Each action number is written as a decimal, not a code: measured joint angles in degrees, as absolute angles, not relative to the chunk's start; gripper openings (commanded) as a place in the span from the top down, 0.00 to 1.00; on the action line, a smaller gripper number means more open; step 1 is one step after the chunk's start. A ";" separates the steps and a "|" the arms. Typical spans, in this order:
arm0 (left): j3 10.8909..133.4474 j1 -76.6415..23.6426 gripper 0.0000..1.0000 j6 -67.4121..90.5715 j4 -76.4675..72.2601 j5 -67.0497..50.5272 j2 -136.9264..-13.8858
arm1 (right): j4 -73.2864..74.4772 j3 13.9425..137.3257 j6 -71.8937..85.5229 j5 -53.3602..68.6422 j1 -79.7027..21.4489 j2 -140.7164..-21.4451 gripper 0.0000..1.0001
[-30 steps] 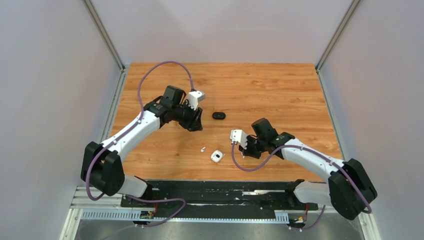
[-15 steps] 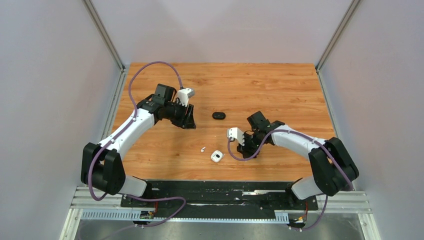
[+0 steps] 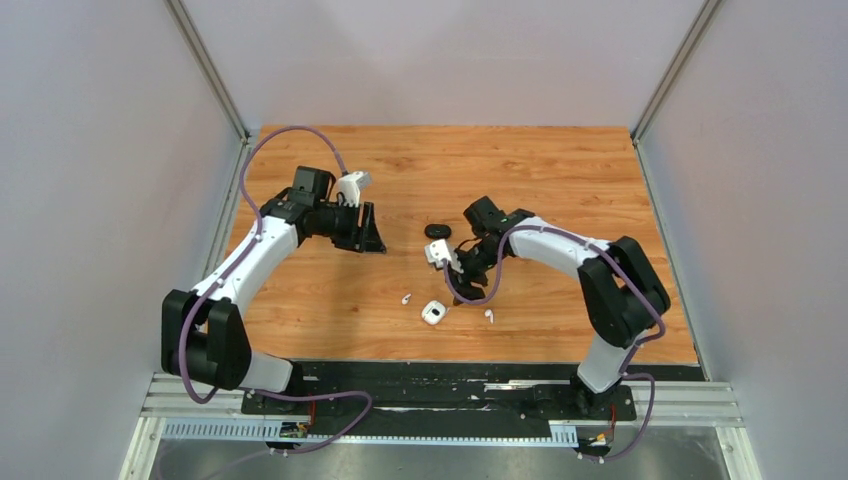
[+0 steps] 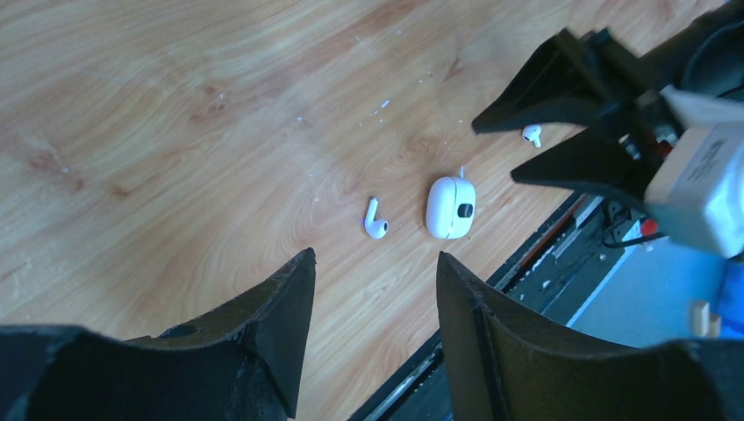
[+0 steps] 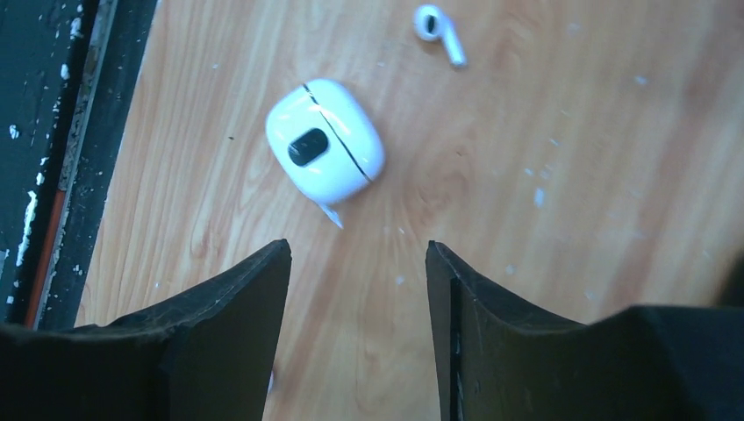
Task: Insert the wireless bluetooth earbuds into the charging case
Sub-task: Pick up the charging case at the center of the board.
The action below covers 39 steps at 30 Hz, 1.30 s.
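Wood-grain surface [image 3: 560,180], pale grey walls [image 3: 90,200], left earbud [image 3: 406,298] flat beside charging case [image 3: 433,312], stem toward far right, right earbud [image 3: 489,316] on case's other side, left hand [image 4: 373,263] and right hand [image 5: 358,250] released, empty.

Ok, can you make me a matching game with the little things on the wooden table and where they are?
Things:
1. rounded glossy white plastic charging case
2. small black oval object
3. two tiny glossy white plastic earbuds

Places:
a. one on each side of the case
b. farthest back, on its own
c. between the earbuds, lid shut

Pairs: 1-c, 2-b, 3-a
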<state>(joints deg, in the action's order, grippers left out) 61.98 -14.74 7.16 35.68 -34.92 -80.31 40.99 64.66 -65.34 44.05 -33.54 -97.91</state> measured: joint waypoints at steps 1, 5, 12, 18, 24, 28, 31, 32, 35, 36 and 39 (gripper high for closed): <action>61.80 -14.06 0.40 7.64 35.92 -35.42 -80.31 | 41.74 64.82 -67.40 44.45 -34.57 -99.68 0.42; 61.56 -11.66 0.40 8.62 37.78 -36.42 -80.31 | 43.94 66.02 -74.02 44.93 -36.95 -102.78 0.41; 61.54 -9.50 0.40 8.93 38.89 -37.04 -80.31 | 45.32 69.67 -80.95 45.34 -38.41 -105.71 0.41; 61.54 -8.56 0.40 9.10 39.00 -37.08 -80.31 | 47.86 72.12 -85.32 45.01 -39.20 -110.28 0.42; 61.54 -8.14 0.40 9.61 39.00 -37.08 -80.42 | 50.76 72.36 -88.49 45.10 -39.97 -111.31 0.41; 61.54 -8.08 0.40 9.98 38.98 -37.08 -81.01 | 51.37 72.38 -88.84 45.60 -40.32 -111.31 0.38; 61.54 -8.01 0.40 10.09 38.96 -37.08 -81.80 | 51.31 72.38 -87.90 46.24 -40.45 -111.35 0.37; 61.54 -7.99 0.40 10.13 38.96 -37.08 -82.00 | 51.20 72.38 -87.35 46.44 -40.47 -111.35 0.40; 61.56 -7.81 0.40 10.22 38.96 -36.91 -82.54 | 48.56 71.55 -84.05 46.87 -40.56 -111.20 0.46; 61.56 -7.77 0.40 10.28 38.98 -36.58 -82.59 | 45.91 70.11 -82.06 46.83 -40.60 -110.72 0.46; 61.56 -7.75 0.40 10.41 38.94 -35.46 -82.59 | 40.14 66.17 -77.76 46.85 -40.64 -108.55 0.48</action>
